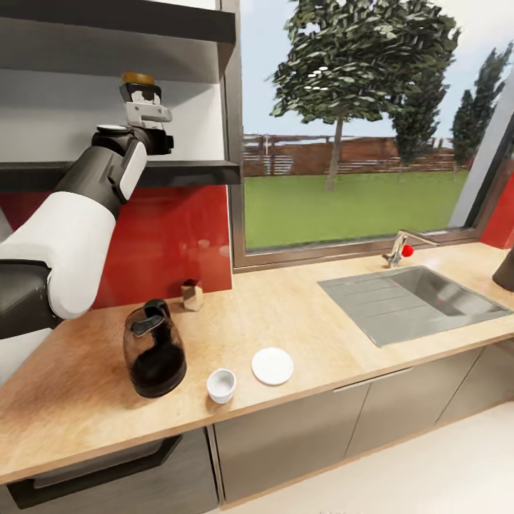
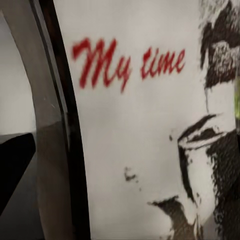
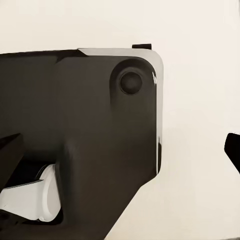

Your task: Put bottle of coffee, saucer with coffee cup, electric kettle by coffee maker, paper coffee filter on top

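Amber-capped and white-labelled, the bottle of coffee (image 1: 138, 78) is up by the dark kitchen shelf (image 1: 193, 173) beside the window, and our left gripper is raised right at it; the left wrist view shows the label (image 2: 145, 125) with red script "My time" pressed close to the camera. We cannot tell from these views whether the left fingers are already gripping the bottle or merely flanking it, since no contact between them can be made out. We judge the step in hand to be bringing the bottle from the shelf to the counter: have the fingers closed firmly on the bottle's body below the cap, and move it well clear of the shelf before lowering. On the light wooden table (image 1: 300, 321) below stand the dark glass carafe-like vessel with a black handle (image 1: 153, 350), a small white coffee cup (image 1: 221, 385) and a white round saucer (image 1: 272, 366), cup beside the saucer, not on it; the descent path should stay clear of them. A small metallic block (image 1: 191, 294) sits against the red backsplash (image 1: 171, 235). The steel sink (image 1: 410, 300) lies well apart. The right wrist view shows dark robot housing (image 3: 80, 135); right fingers' state: cannot tell.
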Motion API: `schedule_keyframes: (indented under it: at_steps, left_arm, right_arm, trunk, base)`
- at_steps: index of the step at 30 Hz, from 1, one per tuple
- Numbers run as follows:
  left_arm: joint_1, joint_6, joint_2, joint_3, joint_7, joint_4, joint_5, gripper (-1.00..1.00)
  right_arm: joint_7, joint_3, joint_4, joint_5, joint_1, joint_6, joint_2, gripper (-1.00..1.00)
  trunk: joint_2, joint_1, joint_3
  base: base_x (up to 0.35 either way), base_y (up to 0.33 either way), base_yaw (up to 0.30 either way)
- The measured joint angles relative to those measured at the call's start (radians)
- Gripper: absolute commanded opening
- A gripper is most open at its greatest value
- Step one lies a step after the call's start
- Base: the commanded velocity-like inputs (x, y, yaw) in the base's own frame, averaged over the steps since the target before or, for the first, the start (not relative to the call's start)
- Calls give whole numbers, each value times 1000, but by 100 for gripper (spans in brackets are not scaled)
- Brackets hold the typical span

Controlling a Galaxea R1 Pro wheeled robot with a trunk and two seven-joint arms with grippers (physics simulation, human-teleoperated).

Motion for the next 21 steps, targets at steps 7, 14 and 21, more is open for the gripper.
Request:
schedule_keyframes:
  at_steps: [7, 14, 21]
  left_arm:
    - [0, 0, 0, 0, 0, -1, 0, -100]
    - [0, 0, 0, 0, 0, -2, 0, -100]
    - [0, 0, -2, 2, 1, -2, 1, -100]
  right_arm:
    - [0, 0, 0, 0, 0, 0, 0, 100]
    - [0, 0, 0, 0, 0, 0, 0, 100]
    - [0, 0, 0, 0, 0, 0, 0, 100]
  trunk:
    - [0, 0, 0]
    - [0, 0, 0]
    - [0, 0, 0]
  base:
    - [0, 0, -263]
    - [0, 0, -263]
    - [0, 0, -263]
